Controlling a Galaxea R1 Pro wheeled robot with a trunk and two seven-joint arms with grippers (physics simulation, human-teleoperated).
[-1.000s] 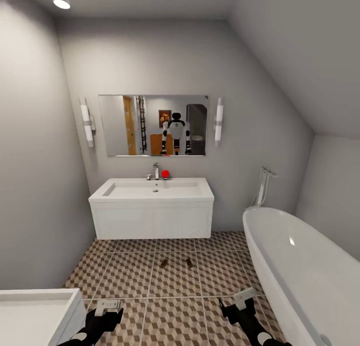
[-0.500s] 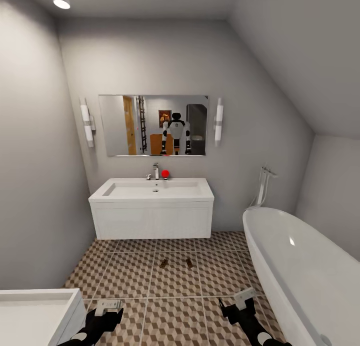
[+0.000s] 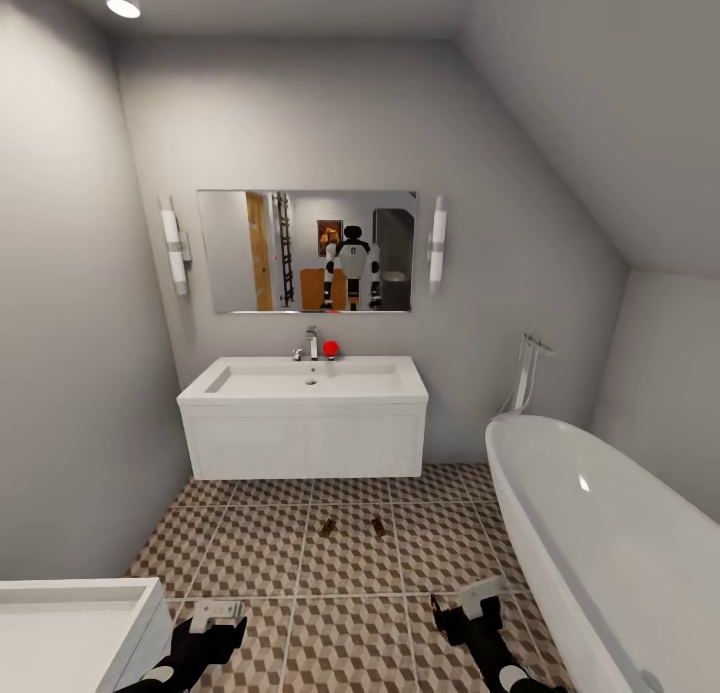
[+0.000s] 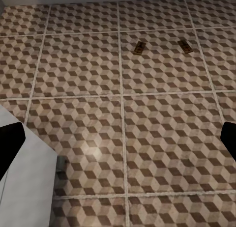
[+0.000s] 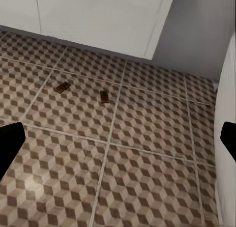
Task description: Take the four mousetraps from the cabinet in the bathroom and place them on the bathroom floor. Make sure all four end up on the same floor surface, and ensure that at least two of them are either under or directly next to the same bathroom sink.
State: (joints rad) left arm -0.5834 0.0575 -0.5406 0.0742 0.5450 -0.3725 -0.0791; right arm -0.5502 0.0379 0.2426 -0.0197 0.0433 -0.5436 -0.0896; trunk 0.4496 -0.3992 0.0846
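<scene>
Your right gripper [image 3: 478, 601] has slid a little toward the left and drawn back since a second ago, while the left gripper [image 3: 217, 613] and the rest of the room sit just as they were, so the camera has not moved. Both grippers are empty with the fingers spread apart; in each wrist view the two dark fingertips sit at opposite edges with bare tile between them.

Two mousetraps lie on the bathroom floor [image 3: 260, 553] in front of the sink [image 3: 305, 381]: one mousetrap [image 3: 327, 527] to the left, the second mousetrap [image 3: 378, 526] just to its right, near each other but apart. They rest close to the white vanity rather than under it. The cabinet appears as an orange-brown shape in the mirror [image 3: 306, 251], behind the robot's reflection.

By the look of it, two traps are down and two are still to fetch, so the step in hand is probably turning back to the cabinet. Tuck both arms in before you rotate: the bathtub [image 3: 600, 533] is close beside your right arm and a second white basin [image 3: 70, 623] sits just beside your left. Turn slowly on the spot and don't roll forward, so the base stays off the placed traps. Whether those two count as next to the sink is uncertain; set the remaining ones nearer the vanity.
</scene>
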